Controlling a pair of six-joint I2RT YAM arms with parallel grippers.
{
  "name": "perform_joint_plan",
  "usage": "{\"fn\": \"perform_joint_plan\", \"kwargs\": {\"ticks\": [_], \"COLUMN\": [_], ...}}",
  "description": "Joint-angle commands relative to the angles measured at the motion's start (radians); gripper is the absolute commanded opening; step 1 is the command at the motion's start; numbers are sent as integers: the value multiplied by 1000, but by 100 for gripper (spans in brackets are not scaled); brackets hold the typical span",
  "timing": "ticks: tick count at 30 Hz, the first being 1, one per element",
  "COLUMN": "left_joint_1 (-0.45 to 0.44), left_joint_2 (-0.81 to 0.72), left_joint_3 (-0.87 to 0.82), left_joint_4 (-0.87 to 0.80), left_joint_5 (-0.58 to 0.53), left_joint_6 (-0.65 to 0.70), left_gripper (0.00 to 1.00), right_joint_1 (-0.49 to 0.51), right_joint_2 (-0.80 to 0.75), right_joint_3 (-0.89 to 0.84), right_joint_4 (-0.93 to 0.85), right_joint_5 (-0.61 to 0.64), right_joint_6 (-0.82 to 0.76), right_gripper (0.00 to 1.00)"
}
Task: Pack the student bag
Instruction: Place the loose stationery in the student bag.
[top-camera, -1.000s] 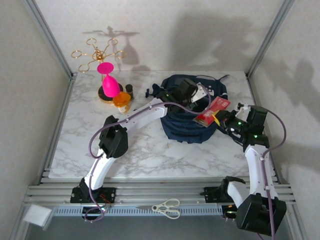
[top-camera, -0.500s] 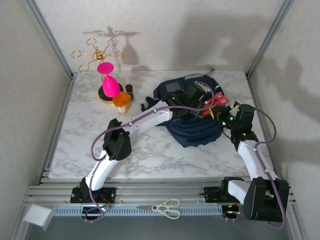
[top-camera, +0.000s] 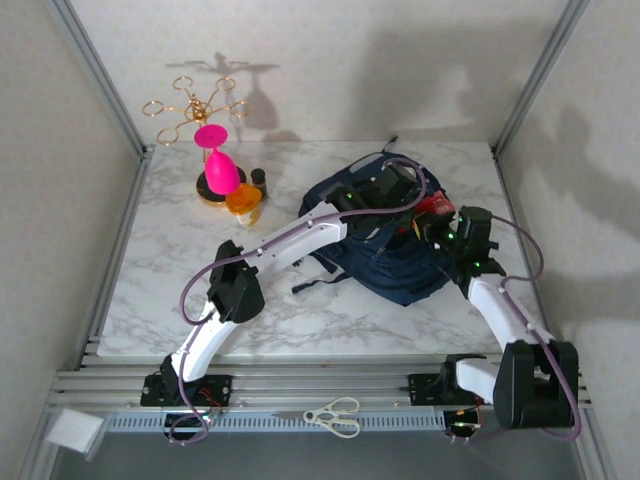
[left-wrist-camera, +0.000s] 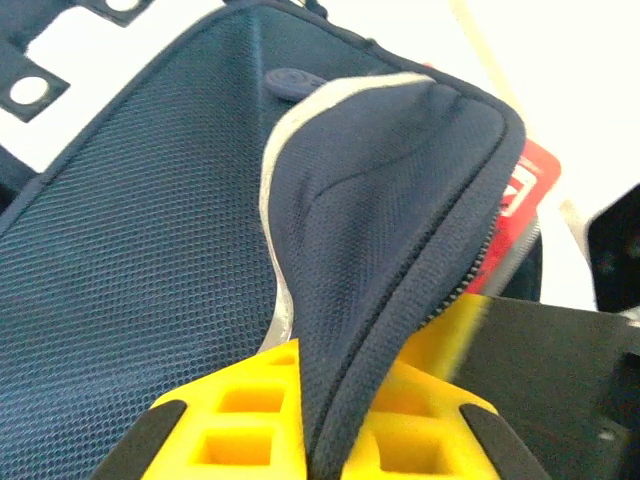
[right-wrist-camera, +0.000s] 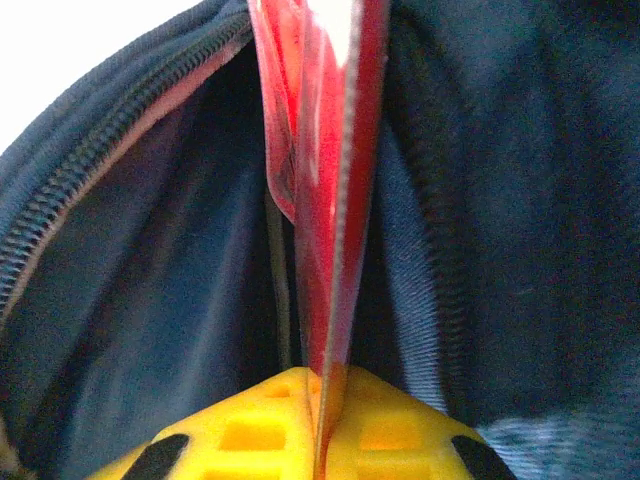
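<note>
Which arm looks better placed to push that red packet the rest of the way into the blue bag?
Right. The right fingers clamp the red packet, poking into the student bag. The left fingers pinch the zip flap, holding the mouth open, so they likely shouldn't let go.

White links (top-camera: 300, 232), black joints (top-camera: 235, 290), purple cables (top-camera: 187, 290), yellow hollow-celled pincer fingers (left-wrist-camera: 240, 425).
</note>
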Motion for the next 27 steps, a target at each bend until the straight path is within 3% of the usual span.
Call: {"fn": "perform_joint_plan", "kwargs": {"ticks": [1, 3, 6, 10, 16, 19, 27], "left_joint_1": [-17, -1, 19, 28, 29, 29, 30], "left_joint_2": [-27, -26, -31, -33, -42, -45, -45], "left_joint_3": [54, 31, 0, -6, -14, -14, -12], "left_joint_4": [73, 75, 100, 107, 113, 122, 126], "left_joint_5": [61, 51, 63, 67, 79, 94, 108], "left_joint_6": [-74, -85, -91, -82, -68, -70, -67], "left_gripper": [0, 0, 0, 0, 0, 0, 0], "right_joint_1": [93, 91, 88, 19, -118, -118, -119], "right_joint_2": [69, 75, 38, -10, -78, -15, 64], "right_joint_3": [78, 64, 31, 26, -8, 51, 95], "right_joint_4": [40, 32, 5, -98, -102, -157, -183], "right_joint_5": [1, -16, -6, -38, -135, -215, -202], "right_joint_6": [-60, -54, -75, -131, -189, -270, -348], "right_gripper": [2, 8, 34, 55, 54, 46, 22]}}
